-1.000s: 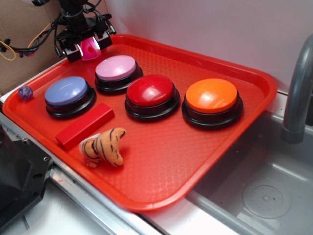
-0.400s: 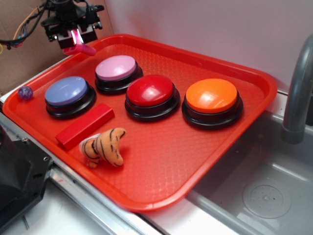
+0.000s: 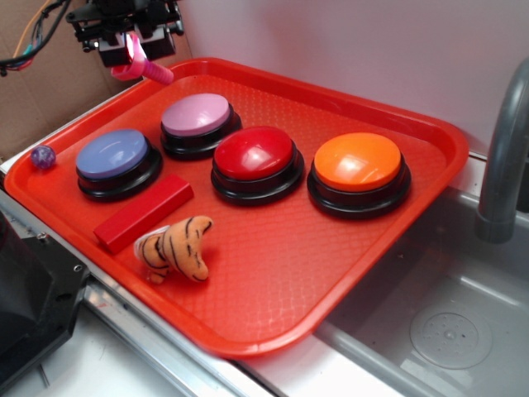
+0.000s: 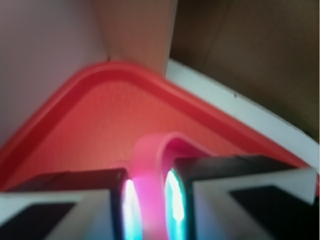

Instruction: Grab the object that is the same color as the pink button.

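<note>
Four dome buttons stand on the red tray (image 3: 397, 273): the blue button (image 3: 112, 155) near the left edge, the pink button (image 3: 197, 115) behind it toward the far edge, then the red button (image 3: 254, 154) and the orange button (image 3: 359, 163) further to the right. One red block (image 3: 143, 212) lies in front of the blue button, and a small striped tiger toy (image 3: 175, 248) lies just beside the block, closer to the near edge. The purple ball (image 3: 43, 156) rests on the left rim of the tray.

At the far left corner the gripper (image 3: 132, 51) hangs above the tray, clenched on the hot-pink bolt (image 3: 140, 68). The bolt is lifted off the surface and sticks out below the fingers, tilted toward the right. In the wrist view the bolt (image 4: 150, 170) sits pinched between the two fingers (image 4: 70, 200), with the rounded corner of the tray (image 4: 75, 90) below it. To the right of the tray is a grey sink (image 3: 446, 322) with a faucet pipe (image 3: 504, 157).
</note>
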`<act>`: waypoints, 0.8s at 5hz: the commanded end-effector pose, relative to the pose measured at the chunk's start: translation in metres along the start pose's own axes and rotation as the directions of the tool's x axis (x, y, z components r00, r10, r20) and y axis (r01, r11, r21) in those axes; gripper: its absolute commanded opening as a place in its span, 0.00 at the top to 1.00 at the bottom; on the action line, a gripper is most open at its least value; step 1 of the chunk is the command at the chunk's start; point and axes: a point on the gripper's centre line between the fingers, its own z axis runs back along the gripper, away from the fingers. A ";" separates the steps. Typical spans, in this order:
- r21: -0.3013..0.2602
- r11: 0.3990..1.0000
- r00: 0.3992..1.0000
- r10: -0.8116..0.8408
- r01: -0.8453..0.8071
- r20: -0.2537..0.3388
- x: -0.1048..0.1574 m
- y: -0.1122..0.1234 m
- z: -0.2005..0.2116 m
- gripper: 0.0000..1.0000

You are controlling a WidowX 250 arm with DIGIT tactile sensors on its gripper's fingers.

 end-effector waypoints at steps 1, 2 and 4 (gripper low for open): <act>-0.169 0.957 0.954 -0.262 0.237 -0.143 -0.035 -0.008 0.046 1.00; -0.221 0.906 0.896 -0.402 0.360 -0.187 -0.061 -0.017 0.063 1.00; -0.285 0.855 0.841 -0.497 0.433 -0.214 -0.089 -0.006 0.081 1.00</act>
